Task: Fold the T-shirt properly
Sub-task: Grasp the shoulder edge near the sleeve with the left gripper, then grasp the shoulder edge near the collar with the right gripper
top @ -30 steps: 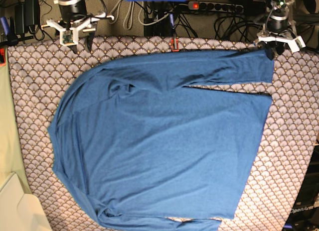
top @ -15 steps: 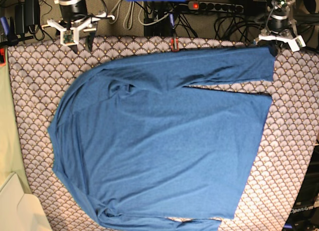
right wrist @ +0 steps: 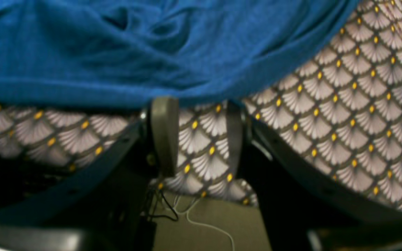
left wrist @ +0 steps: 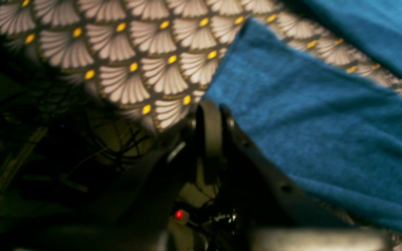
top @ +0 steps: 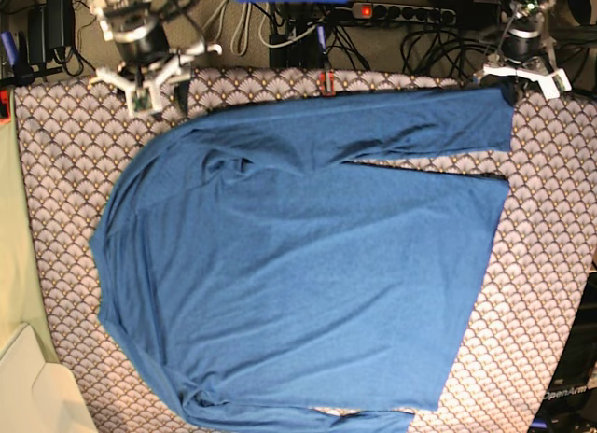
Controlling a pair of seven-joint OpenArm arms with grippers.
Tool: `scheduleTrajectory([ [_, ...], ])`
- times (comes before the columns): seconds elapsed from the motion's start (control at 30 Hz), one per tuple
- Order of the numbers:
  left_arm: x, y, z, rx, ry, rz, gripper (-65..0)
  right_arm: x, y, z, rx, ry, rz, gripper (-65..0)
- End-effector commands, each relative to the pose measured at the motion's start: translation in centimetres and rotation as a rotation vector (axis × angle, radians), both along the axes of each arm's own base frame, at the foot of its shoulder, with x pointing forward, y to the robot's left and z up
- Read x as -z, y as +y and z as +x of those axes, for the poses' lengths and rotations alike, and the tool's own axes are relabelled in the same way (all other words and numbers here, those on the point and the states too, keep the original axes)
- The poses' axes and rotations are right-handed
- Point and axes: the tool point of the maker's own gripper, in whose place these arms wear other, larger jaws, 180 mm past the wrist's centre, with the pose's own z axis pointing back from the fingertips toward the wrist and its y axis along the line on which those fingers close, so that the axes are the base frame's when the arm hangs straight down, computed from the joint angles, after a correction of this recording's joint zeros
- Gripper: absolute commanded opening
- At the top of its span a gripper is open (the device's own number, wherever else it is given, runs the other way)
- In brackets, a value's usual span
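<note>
The blue T-shirt (top: 308, 284) lies spread flat on the scallop-patterned cloth (top: 65, 153), with one long sleeve (top: 420, 125) stretched along the far edge. My left gripper (top: 508, 90) is at the sleeve's cuff corner at the far right. In the left wrist view it (left wrist: 210, 108) is shut, with the cuff (left wrist: 291, 104) running in at the fingertips. My right gripper (top: 159, 104) is at the far left by the shoulder. In the right wrist view it (right wrist: 199, 104) is open over the patterned cloth (right wrist: 344, 115), just short of the shirt's edge (right wrist: 152, 69).
A power strip with a red light (top: 392, 11) and cables lie beyond the table's far edge. A red clip (top: 326, 81) sits at the far edge above the sleeve. A cream-coloured object (top: 33, 396) is at the near left corner.
My right arm has moved down and right toward the shirt's shoulder and turned slightly. The sleeve cuff at my left gripper shifted a little toward the far edge.
</note>
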Motion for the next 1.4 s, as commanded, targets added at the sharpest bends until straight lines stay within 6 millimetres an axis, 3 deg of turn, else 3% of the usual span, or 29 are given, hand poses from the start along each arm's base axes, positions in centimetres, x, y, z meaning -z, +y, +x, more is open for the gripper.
scheduleTrajectory([
  [0.0,-0.6,0.3,0.3,0.009,-0.002,0.006,-63.6,-0.9,-0.1,0.7,-0.006,-0.031,-0.005,-40.8],
  [0.37,-1.4,0.1,1.4,0.022,-0.016,0.003,-63.6,-1.2,-0.9,4.4,0.016,0.007,-0.042,-41.0],
  [0.47,-1.4,0.1,1.5,0.024,-0.017,0.002,-63.6,-0.3,-1.0,4.8,0.024,0.031,-0.043,-41.0],
  [0.73,-1.4,0.1,1.5,0.023,-0.02,0.003,-63.6,3.4,-1.7,4.4,0.043,0.121,-0.042,-41.0],
  [0.87,-1.4,0.1,1.5,0.023,-0.02,0.003,-63.6,3.4,-2.6,4.8,0.069,0.115,-0.047,-41.0],
  [1.17,-1.5,0.0,1.6,0.023,-0.024,0.003,-63.6,5.3,-2.9,4.5,0.078,0.166,-0.046,-41.0],
  [1.37,-3.2,-0.5,2.6,0.042,-0.07,0.014,-63.6,5.5,-2.9,4.5,0.077,0.17,-0.043,-42.1],
])
